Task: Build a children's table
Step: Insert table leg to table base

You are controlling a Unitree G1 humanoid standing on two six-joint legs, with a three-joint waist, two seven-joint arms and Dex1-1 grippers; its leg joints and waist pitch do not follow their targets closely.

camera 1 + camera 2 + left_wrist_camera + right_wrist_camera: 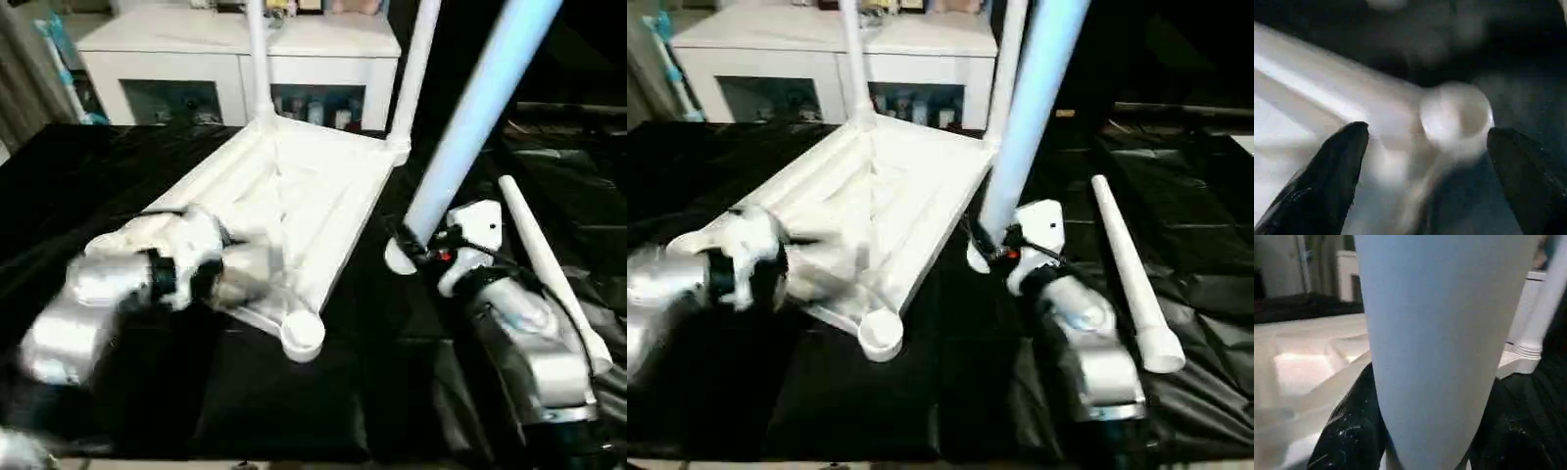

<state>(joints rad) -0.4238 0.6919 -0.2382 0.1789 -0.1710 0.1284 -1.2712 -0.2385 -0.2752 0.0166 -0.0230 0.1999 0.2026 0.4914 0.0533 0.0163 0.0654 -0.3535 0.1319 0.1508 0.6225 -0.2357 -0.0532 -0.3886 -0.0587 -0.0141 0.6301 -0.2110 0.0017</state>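
The white table top [323,196] lies upside down on black cloth, ribs showing. Two legs [258,59] [416,69] stand upright in its far corner sockets. My left gripper [1427,129] hovers open over the near end of the top, its fingers [1347,147] on either side of the empty near corner socket [1457,117]. My right gripper [416,245], just right of the top, is shut on the thick end of a third leg [470,127], which slants up and to the right. A fourth leg [544,264] lies loose on the cloth beside my right forearm.
A white cabinet [235,59] with glass doors stands behind the table top. Black cloth [294,411] covers the work surface all round, wrinkled at the right. The near socket [302,333] juts toward the front edge.
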